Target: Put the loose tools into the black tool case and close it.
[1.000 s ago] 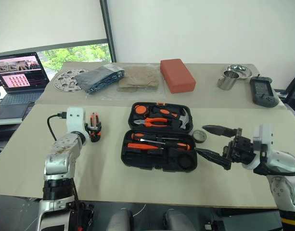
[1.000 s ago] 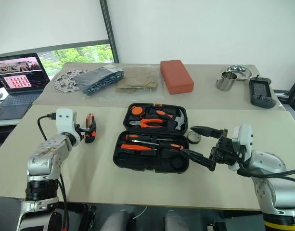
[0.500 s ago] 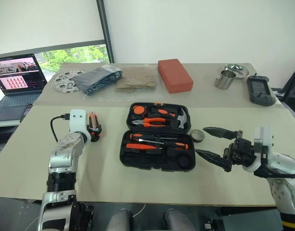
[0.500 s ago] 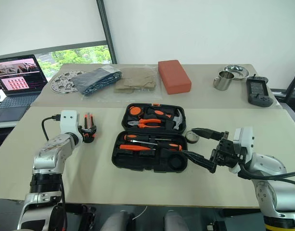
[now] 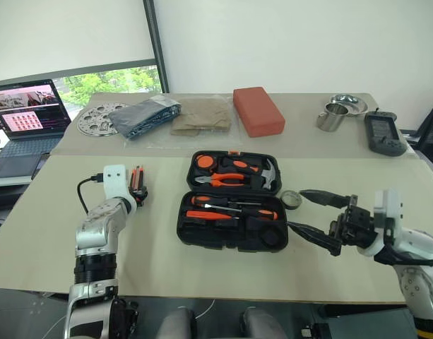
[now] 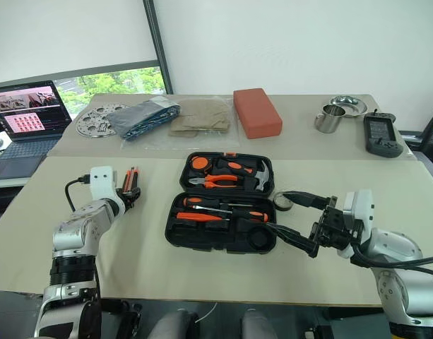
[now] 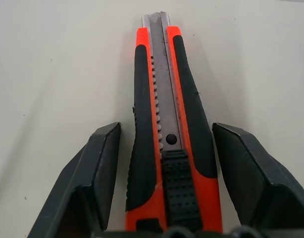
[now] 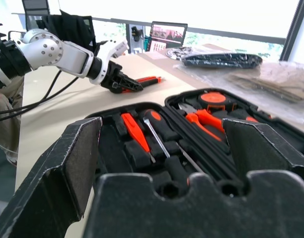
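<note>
The black tool case (image 5: 234, 244) lies open mid-table, two orange-and-black screwdrivers (image 5: 230, 210) in its near half. A black-orange utility knife (image 7: 164, 99) lies on the table left of the case. My left gripper (image 7: 165, 126) is open and straddles its handle, a narrow gap showing beside each finger. From the head it sits at the knife's near end (image 5: 137, 176). A small dark tape roll (image 5: 292, 200) rests by the case's right edge. My right gripper (image 5: 313, 215) hovers open just right of the case, nothing between its fingers.
On the far table stand a red-orange block (image 5: 258, 111), a metal cup (image 5: 330, 116), a bowl (image 5: 349, 104) and a black handheld device (image 5: 384, 133). Bagged cloth (image 5: 149, 114) and a metal disc (image 5: 99, 118) lie far left, beside a laptop (image 5: 25, 113). Pliers and a hammer sit in the lid.
My left gripper's fingers have drawn closer together around the utility knife, and the hand has sunk slightly. The right arm has held still.
</note>
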